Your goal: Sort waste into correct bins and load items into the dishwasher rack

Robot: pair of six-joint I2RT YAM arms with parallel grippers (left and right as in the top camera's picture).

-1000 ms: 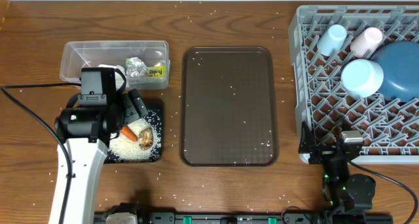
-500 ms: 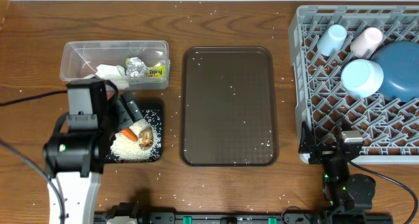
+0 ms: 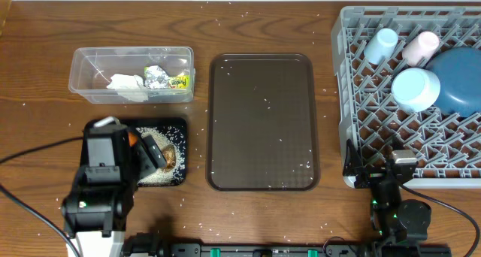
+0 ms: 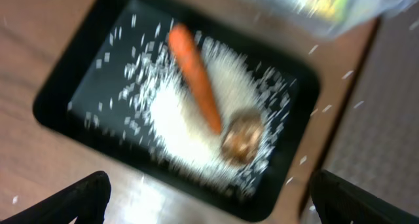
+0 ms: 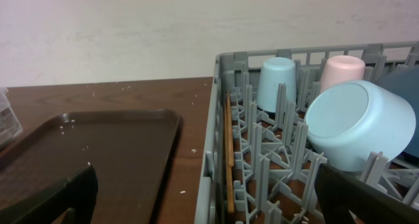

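The clear tub (image 3: 90, 61) holds a crumpled napkin (image 3: 124, 82), a foil ball (image 3: 156, 77) and a green-yellow packet (image 3: 178, 82). In the black tray (image 4: 72, 86) lie an orange carrot (image 4: 196, 76), a brown lump (image 4: 241, 135) and loose rice (image 4: 173, 116). My left gripper (image 3: 150, 153) hangs open over that tray's near side, empty. The grey rack (image 3: 353, 99) carries a dark-blue plate (image 3: 458, 80), an upturned pale-blue bowl (image 3: 415, 89), a light-blue cup (image 3: 381, 45), a pale pink cup (image 3: 421, 46) and chopsticks (image 5: 228, 152). Low at the rack's front left corner, my right gripper (image 3: 374, 167) is open and empty.
A large brown serving tray (image 3: 261, 122) lies between the bins and the rack, with a few rice grains on it. Rice grains are scattered over the wooden table (image 3: 45, 31). A black cable (image 3: 30, 110) runs across the table's left side.
My left arm has drawn back toward the table's front edge, off the tub's side and over the black tray's near half. The right arm has not moved.
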